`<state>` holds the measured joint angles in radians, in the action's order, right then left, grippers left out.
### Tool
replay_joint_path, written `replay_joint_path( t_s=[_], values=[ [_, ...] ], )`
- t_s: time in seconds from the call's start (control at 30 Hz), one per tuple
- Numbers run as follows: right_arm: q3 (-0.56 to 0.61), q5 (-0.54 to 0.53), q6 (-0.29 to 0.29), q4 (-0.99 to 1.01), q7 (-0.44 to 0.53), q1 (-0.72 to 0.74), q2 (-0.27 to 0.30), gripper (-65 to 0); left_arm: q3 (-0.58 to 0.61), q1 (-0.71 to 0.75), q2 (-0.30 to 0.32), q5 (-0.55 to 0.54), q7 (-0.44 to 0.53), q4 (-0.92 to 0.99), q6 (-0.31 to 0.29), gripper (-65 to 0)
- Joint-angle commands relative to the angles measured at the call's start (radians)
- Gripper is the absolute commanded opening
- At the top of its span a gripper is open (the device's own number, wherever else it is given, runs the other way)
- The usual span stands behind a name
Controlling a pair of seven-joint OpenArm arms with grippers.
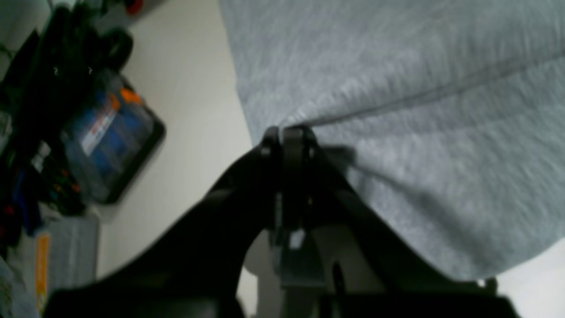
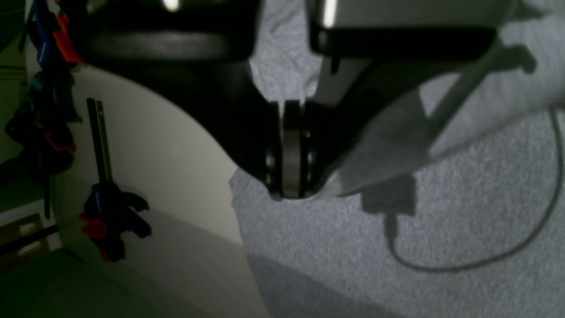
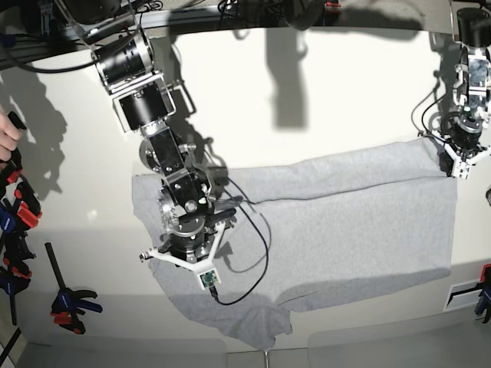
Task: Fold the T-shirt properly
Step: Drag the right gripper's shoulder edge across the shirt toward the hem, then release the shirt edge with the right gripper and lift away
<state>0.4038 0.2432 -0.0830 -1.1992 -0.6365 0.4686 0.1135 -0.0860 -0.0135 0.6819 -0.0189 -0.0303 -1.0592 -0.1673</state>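
Observation:
The light grey T-shirt [image 3: 345, 222] lies spread across the white table [image 3: 322, 100], plain side up, with no lettering showing. My right gripper [image 3: 186, 253] sits low over the shirt's left part. In the right wrist view this gripper [image 2: 289, 192] is shut on a raised fold at the edge of the T-shirt [image 2: 397, 247]. My left gripper [image 3: 462, 159] is at the shirt's far right corner. Up close, the left gripper [image 1: 287, 132] is shut on the hem of the T-shirt [image 1: 419, 132], and the cloth puckers toward its tips.
Clamps [image 3: 69, 304] stand along the table's left edge, one close to the right gripper [image 2: 110, 218]. A black camera cable [image 3: 249, 261] loops over the shirt. A tool case [image 1: 110, 141] lies on the table beside the left arm. A hand [image 3: 8, 138] shows at the far left.

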Motion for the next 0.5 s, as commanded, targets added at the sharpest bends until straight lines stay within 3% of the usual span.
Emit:
replay_joint_path(
  t_s=[0.0,0.23,0.33,0.47],
  values=[
    [-0.005,0.019,-0.011,-0.018,0.027,0.035,-0.003,-65.0,-0.010,-0.027,0.023,0.000,0.024,-0.004,0.012,-65.0],
    [-0.005,0.008,0.001,-0.018,0.039,0.036,-0.003,-65.0,-0.010,-0.045,-0.018,0.009,0.152,0.002,-0.050,-65.0],
    [-0.005,0.008,0.001,-0.018,0.058,0.036,-0.003,-65.0,-0.010,-0.062,-0.040,0.077,0.162,0.004,-0.051,-65.0],
    [-0.005,0.007,0.001,-0.018,0.083,0.036,-0.003,-65.0,-0.010,-0.085,-0.045,0.081,0.202,0.004,-0.051,-65.0]
  ],
)
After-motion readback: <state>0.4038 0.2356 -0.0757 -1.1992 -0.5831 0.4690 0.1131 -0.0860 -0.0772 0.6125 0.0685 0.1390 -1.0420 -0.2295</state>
